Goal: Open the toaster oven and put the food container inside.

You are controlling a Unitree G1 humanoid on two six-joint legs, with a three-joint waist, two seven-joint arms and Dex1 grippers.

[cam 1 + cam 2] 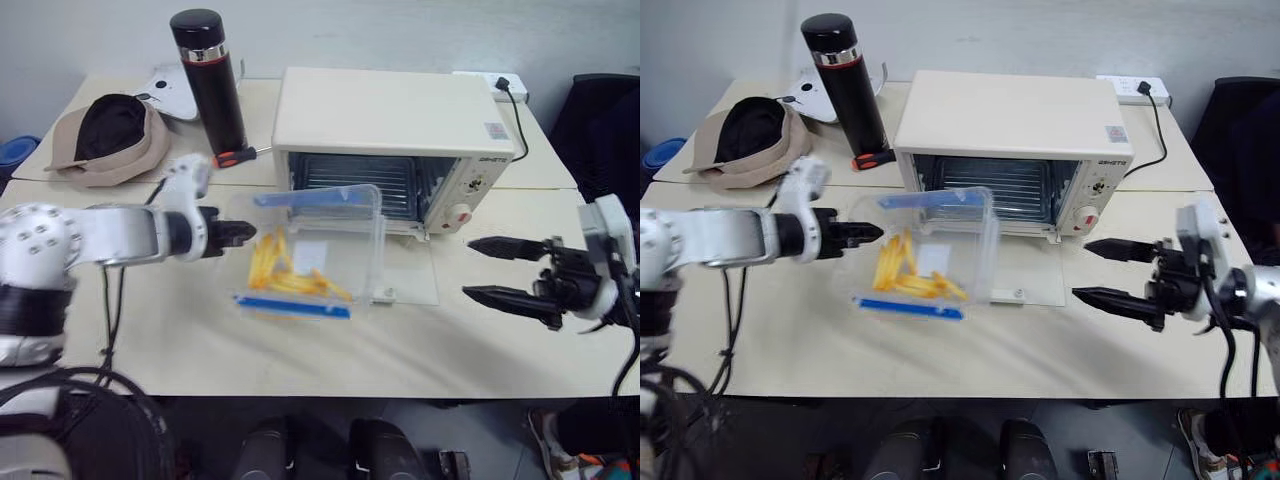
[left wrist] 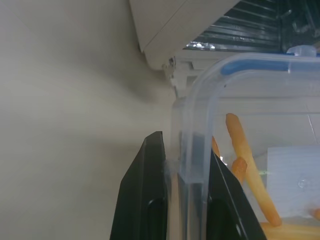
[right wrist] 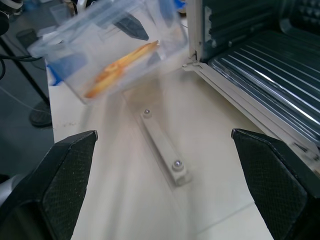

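Food container (image 1: 310, 250) pinched at one rim wall by left gripper (image 2: 182, 172), lifted and tilted above lowered glass door (image 1: 405, 275) of toaster oven (image 1: 390, 140). Right gripper (image 1: 505, 270) fully spread, empty, off to the side. Looks light, stiff, slick plastic; thin-wall pinch likely to swivel. Steadier hold probably near blue clips (image 1: 292, 306).

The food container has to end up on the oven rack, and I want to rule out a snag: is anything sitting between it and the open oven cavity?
Nothing visible. The left end effector holds the food container over the lowered glass door, facing the toaster oven's open cavity.
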